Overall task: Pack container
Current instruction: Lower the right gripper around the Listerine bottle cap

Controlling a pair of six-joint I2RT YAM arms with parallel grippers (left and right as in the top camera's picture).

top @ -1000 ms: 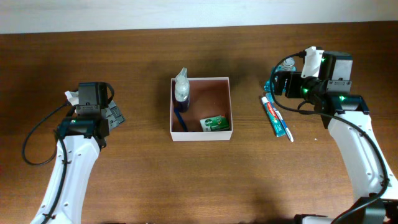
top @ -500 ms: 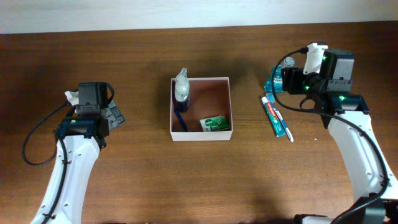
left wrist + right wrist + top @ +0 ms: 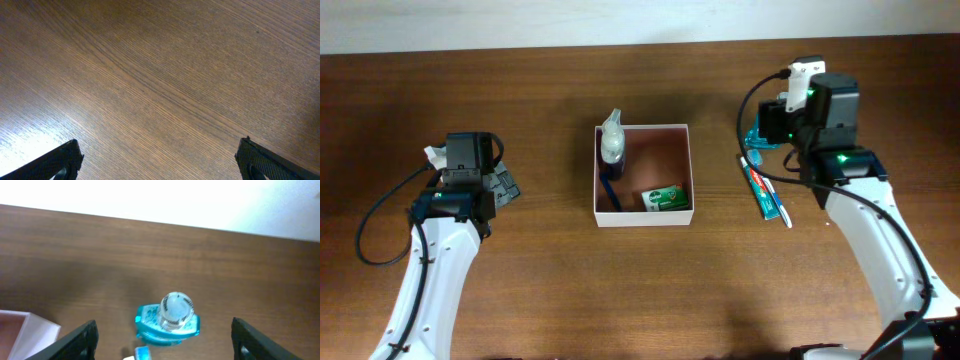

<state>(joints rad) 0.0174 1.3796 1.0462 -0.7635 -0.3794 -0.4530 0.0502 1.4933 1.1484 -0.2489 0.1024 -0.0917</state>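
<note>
The container point(image 3: 685, 165), a shallow white-walled box with a reddish-brown inside, sits mid-table. It holds a clear spray bottle point(image 3: 612, 142), a green packet point(image 3: 666, 198) and a blue toothbrush point(image 3: 609, 188). A teal mouthwash bottle point(image 3: 169, 324) with a clear cap stands upright to its right. My right gripper point(image 3: 770, 127) hovers over that bottle, open, with its fingers point(image 3: 80, 341) wide on either side and not touching it. A toothpaste tube point(image 3: 765, 190) lies just in front of the bottle. My left gripper point(image 3: 160, 162) is open over bare wood at the left.
A corner of the container point(image 3: 27, 327) shows at the lower left of the right wrist view. The table's back edge point(image 3: 640, 42) meets a white wall close behind the bottle. The left arm point(image 3: 450, 215) stands well left of the container.
My right gripper has shifted toward the back, coming over the mouthwash bottle. The left arm has not moved.
</note>
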